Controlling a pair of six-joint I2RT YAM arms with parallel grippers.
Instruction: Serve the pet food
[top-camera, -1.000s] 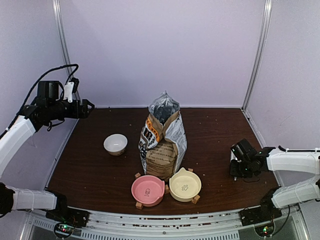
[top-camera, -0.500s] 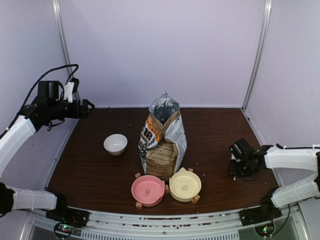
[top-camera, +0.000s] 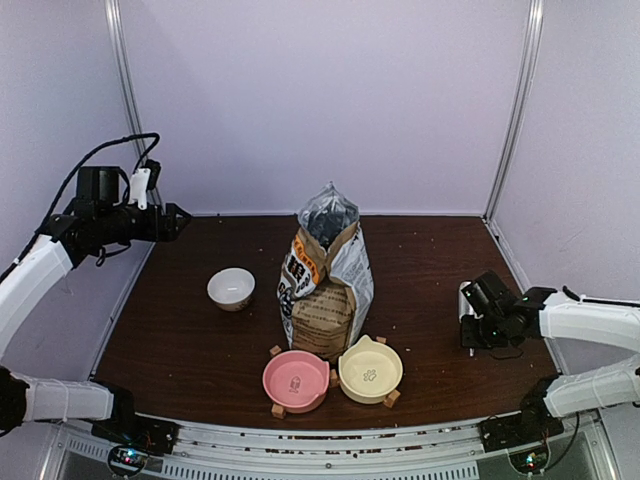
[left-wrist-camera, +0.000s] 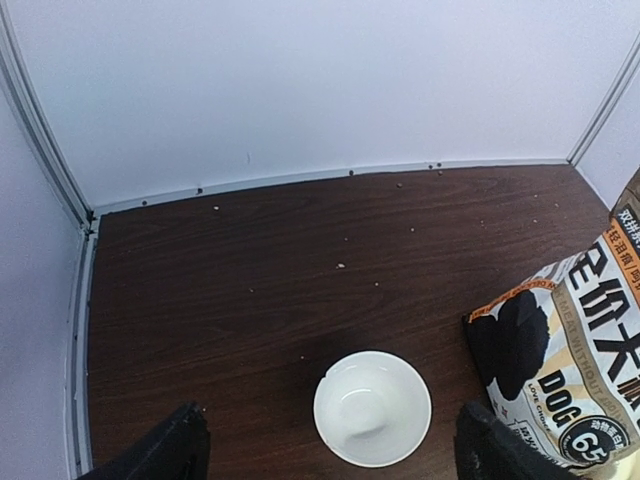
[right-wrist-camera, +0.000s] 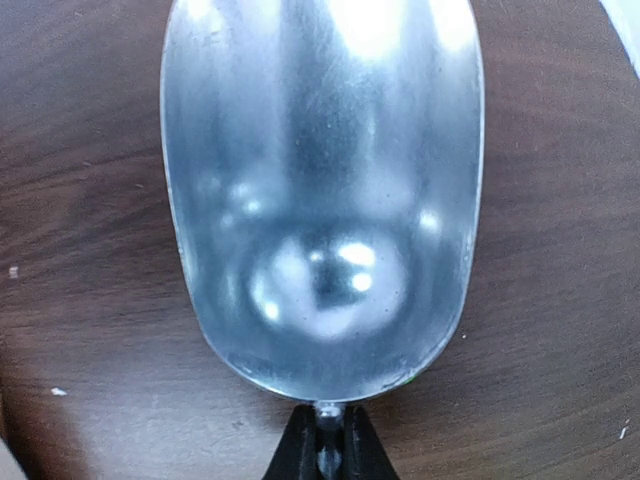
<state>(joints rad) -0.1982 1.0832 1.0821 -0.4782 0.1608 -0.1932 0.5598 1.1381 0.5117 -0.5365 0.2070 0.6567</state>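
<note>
Pinching the metal scoop (right-wrist-camera: 320, 190) by its handle, the right gripper (right-wrist-camera: 328, 440) rests near the right table (top-camera: 430, 250) edge. The left gripper (top-camera: 176, 219) hangs spread above the far-left corner.

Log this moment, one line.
left end effector: open; right end effector: shut on empty silver metal scoop; round pink bowl: empty

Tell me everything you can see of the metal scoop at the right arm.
The scoop is shiny silver metal with a long oval bowl, mirror-bright and empty. It faces up over the dark wood table; whether it rests on it is unclear. Its thin stem is pinched between the closed black tips of the right gripper.
</note>
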